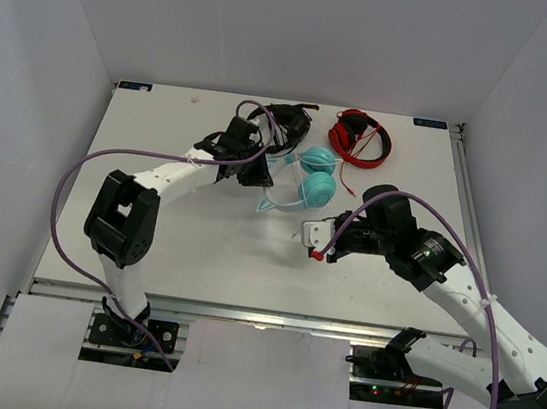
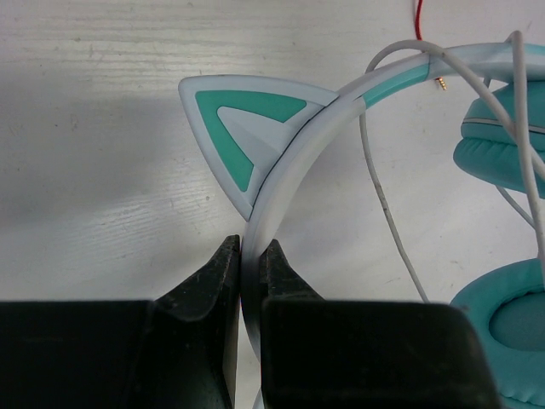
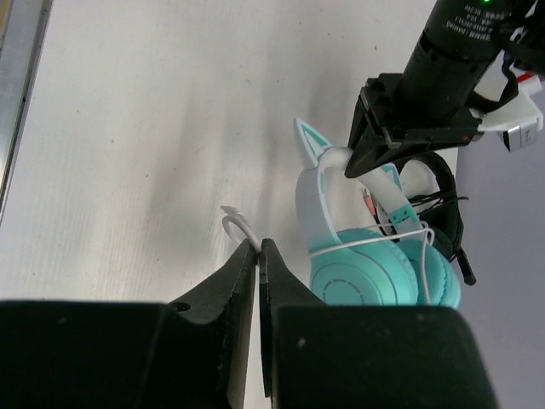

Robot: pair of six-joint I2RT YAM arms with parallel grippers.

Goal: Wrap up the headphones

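The teal headphones (image 1: 315, 175) are held up at the table's middle back, ear cups (image 3: 379, 277) side by side, with a white-and-teal headband (image 2: 298, 162) and a cat ear (image 2: 243, 128). My left gripper (image 1: 255, 174) is shut on the headband, which runs between its black fingers (image 2: 213, 281). The thin white cable (image 2: 383, 213) loops over the ear cups. My right gripper (image 1: 327, 240), just right of and nearer than the headphones, is shut on a loop of the white cable (image 3: 238, 228) at its fingertips (image 3: 247, 260).
Black headphones (image 1: 287, 121) lie at the back behind my left gripper. Red headphones (image 1: 360, 137) lie at the back right, their red cable (image 2: 418, 17) running towards the teal pair. White walls close in the table on three sides.
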